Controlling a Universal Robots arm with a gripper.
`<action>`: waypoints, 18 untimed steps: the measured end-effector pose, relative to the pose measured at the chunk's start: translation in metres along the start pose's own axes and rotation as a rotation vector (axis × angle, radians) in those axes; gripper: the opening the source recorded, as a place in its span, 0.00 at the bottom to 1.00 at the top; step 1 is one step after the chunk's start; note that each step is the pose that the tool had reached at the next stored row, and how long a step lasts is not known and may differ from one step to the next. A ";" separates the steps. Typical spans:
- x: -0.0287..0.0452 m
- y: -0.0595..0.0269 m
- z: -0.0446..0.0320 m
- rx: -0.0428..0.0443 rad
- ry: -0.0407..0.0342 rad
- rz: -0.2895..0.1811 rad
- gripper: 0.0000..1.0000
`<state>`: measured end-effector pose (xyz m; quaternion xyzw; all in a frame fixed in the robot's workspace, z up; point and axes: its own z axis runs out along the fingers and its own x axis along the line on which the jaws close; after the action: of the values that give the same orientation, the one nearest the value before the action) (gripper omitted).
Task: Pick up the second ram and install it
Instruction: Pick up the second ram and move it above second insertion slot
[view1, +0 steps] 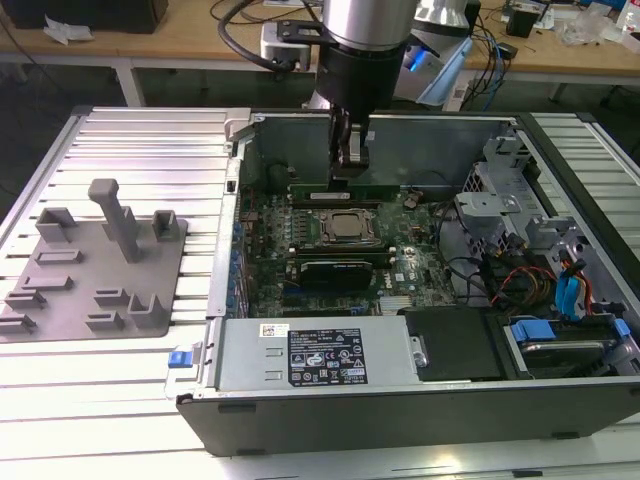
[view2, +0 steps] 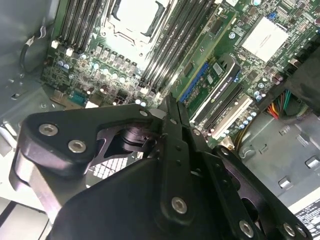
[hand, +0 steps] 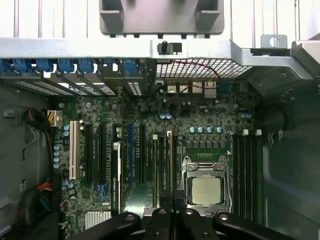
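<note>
Closest up in the second wrist view, the tool (view2: 169, 100) has its black fingers pinched together with no gap, holding the top edge of the second ram (view1: 305, 188) and hiding its middle. From the exterior view, the green stick stands on edge, level, inside the computer case (view1: 400, 400) above the board. Its long axis runs from that view's left to right; it does not sit in a slot.

In the exterior view the second ram (view1: 312, 188) is a long, narrow green stick standing on its edge, level, held by the gripper above the board. It runs parallel to the socket's long side, and its middle is hidden behind the gripper (view1: 350, 168).
</note>
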<state>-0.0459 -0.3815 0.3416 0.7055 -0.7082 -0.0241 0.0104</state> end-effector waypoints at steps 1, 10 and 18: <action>0.0000 -0.0002 0.0011 0.0000 0.0000 0.000 0.09; 0.0002 -0.0012 0.0202 0.0001 -0.0002 0.002 0.09; 0.0003 -0.0014 0.0243 0.0001 -0.0002 0.003 0.09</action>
<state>-0.0457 -0.3814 0.3173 0.7044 -0.7093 -0.0241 0.0103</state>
